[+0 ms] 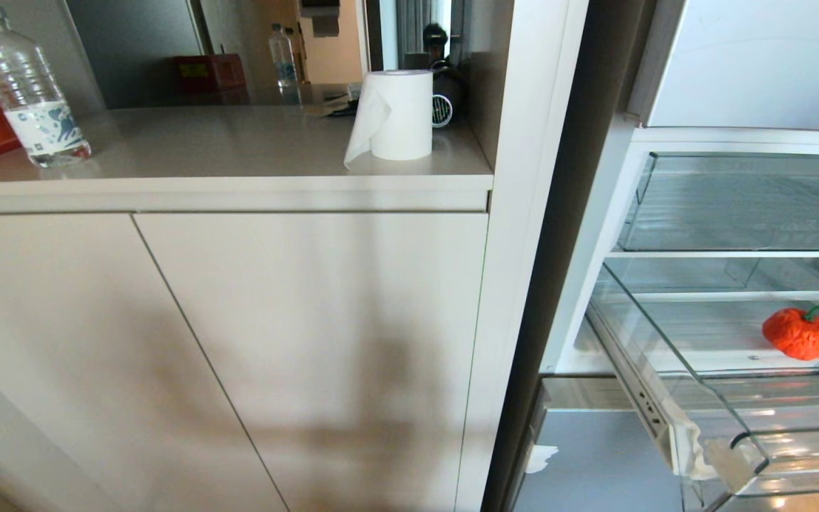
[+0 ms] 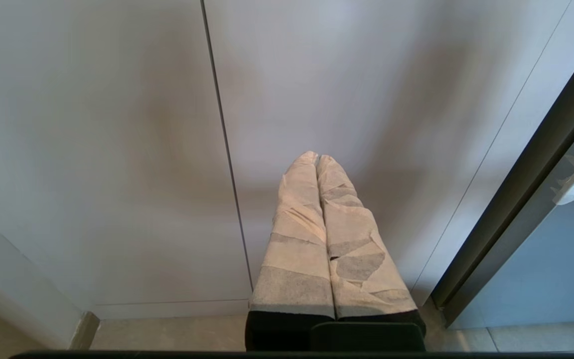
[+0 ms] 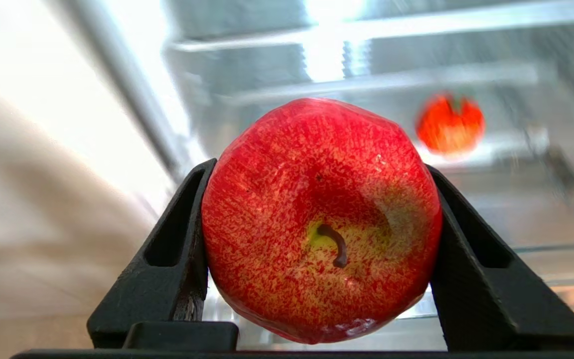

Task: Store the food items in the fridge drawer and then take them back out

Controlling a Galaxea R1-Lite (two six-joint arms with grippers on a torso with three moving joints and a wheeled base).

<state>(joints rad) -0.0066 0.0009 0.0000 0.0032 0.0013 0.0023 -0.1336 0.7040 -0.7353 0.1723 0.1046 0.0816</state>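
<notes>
Red-yellow speckled apple (image 3: 319,219) clamped between black fingers, rough orange-red tomato (image 1: 798,333) resting in clear fridge drawer (image 1: 672,370)

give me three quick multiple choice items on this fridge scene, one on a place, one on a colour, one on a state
1. Where is the small orange-red tomato-like piece?
A. on the counter
B. in the clear fridge drawer
C. on the floor

2. What colour is the paper roll on the counter?
A. white
B. blue
C. green

3. What is the right end effector doing?
A. hanging open and empty
B. gripping a bottle
C. gripping a red apple

Answers:
1 B: the tomato-like piece lies inside the fridge drawer.
2 A: the paper roll is white.
3 C: the right end effector has a finger on each side of the apple.
</notes>
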